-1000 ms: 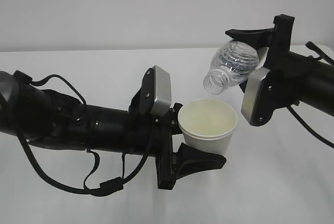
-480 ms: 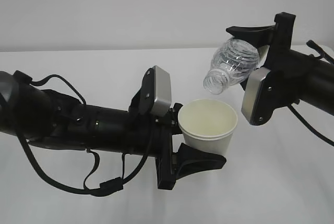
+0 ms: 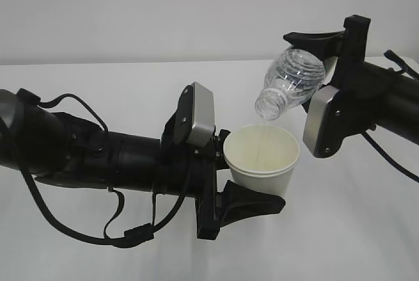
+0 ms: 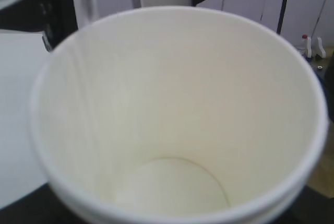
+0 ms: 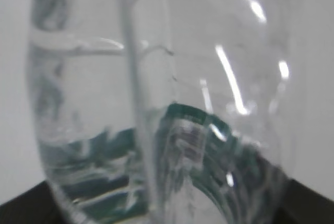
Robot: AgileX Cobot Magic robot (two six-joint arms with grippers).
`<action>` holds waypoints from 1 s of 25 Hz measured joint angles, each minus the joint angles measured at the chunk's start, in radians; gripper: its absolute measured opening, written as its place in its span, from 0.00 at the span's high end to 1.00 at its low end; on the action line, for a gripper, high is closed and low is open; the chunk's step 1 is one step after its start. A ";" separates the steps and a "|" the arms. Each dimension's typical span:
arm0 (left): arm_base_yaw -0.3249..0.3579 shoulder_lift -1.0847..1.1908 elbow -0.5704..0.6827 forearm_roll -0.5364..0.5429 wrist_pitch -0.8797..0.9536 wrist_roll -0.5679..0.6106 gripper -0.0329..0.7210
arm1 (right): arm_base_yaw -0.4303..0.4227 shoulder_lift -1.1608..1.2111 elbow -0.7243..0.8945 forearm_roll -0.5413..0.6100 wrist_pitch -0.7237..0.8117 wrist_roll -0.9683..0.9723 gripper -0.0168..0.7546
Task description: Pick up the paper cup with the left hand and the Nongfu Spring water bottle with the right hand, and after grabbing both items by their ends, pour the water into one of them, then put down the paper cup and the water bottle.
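While the left hand (image 3: 252, 186) reaches in low from the desk's left edge, its jaws are clamped on the paper cup (image 3: 260, 158), one black finger (image 3: 252, 202) curving under the cup's near side and the silver-grey plate (image 3: 200, 116) standing just behind its rim. Loose black cables (image 3: 78, 228) hang along that arm. The cup is held upright above the white desk (image 3: 340, 242), roughly over the middle of it, mouth up; the left wrist view looks at a slant over the rim into its pale cream inside (image 4: 172, 130), where the bottom is only faintly visible.

A thin stream of water (image 3: 262, 138) falls from the bottle's open neck into the cup. Above and slightly behind the cup, the Nongfu Spring water bottle (image 3: 292, 79) is tilted mouth-down toward the left, its neck just over the cup's far rim without touching it. The right hand (image 3: 330, 74), coming from the desk's right edge, pinches the bottle by its base end, a black finger (image 3: 314, 40) across the top and the light grey plate (image 3: 323, 120) below. Close up in the right wrist view, the clear ribbed wall (image 5: 156, 78) and the dark green label (image 5: 198, 125) fill the picture.
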 joint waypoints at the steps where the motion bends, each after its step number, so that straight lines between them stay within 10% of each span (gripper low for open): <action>1: 0.000 0.000 0.000 0.000 0.000 0.000 0.31 | 0.000 0.000 0.000 0.000 0.000 -0.004 0.35; 25: 0.000 0.000 0.000 -0.045 0.050 0.001 0.31 | 0.000 0.000 0.000 0.000 -0.022 -0.018 0.35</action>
